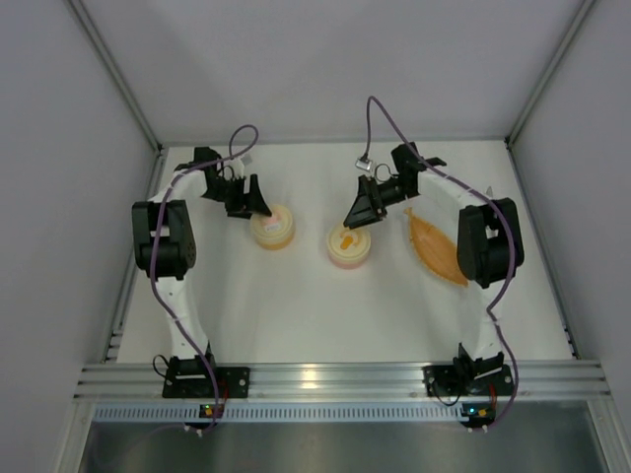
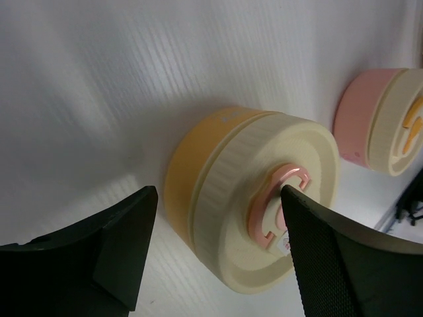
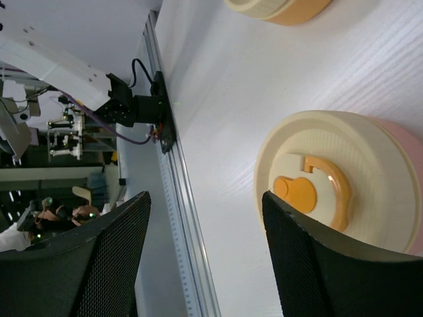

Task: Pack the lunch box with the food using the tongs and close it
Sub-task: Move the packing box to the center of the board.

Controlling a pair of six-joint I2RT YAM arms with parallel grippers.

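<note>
mostly the risk sits on the left: the left gripper (image 1: pixel 254 207) hangs right over the yellow container (image 1: pixel 273 227), and in its wrist view one finger (image 2: pixel 344 264) overlaps the rim of the cream lid (image 2: pixel 264 198) beside the pink handle (image 2: pixel 281 205). if the jaws close off-centre they would likely shove the light tub sideways across the table (image 1: pixel 296 315), or tip it, rather than catch the handle. further right, the pink container (image 1: pixel 350 246) also wears its lid, with an orange handle (image 3: pixel 314 191) on top. a careless swing of the right gripper (image 1: pixel 357 217) could knock it toward the orange tray (image 1: pixel 434 251), which lies just beside that arm.

the wider worry is order. both tubs look lidded, i can make out neither the tongs nor any loose food in these views, and whether the pieces are inside cannot be told. closing on a lid now may reopen or jam something that already looks finished.

as for the hands: the left one stands well apart, fingers either side of the yellow tub's lid, gripping nothing. the right one is also spread, nothing between its fingers, its nearer finger (image 3: pixel 330 264) close by the pink tub's lid but not clearly touching it.
</note>
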